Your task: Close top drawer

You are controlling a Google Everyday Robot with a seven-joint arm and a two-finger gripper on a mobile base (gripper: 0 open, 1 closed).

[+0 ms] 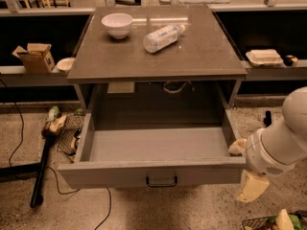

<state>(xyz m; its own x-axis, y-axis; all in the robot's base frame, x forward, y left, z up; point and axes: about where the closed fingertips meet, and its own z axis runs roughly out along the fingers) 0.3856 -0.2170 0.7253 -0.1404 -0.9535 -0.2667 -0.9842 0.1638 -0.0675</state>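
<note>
The top drawer [115, 173] stands pulled well out past the table's [201, 56] front edge, its gray inside showing and its dark handle [161, 181] at the middle of the front. My gripper [252, 188] hangs low, just beside the drawer's front right corner; it is open, but I cannot tell whether it is starting to close. A white bowl [117, 24] and a bottle [162, 37] on its side lie near the table's back edge.

Gray tabletop [206, 56]: white bowl [117, 24] rear-L, bottle [162, 37] on its side near ctr. Gripper [250, 186] low, by top drawer [153, 145] front-R corner.
</note>
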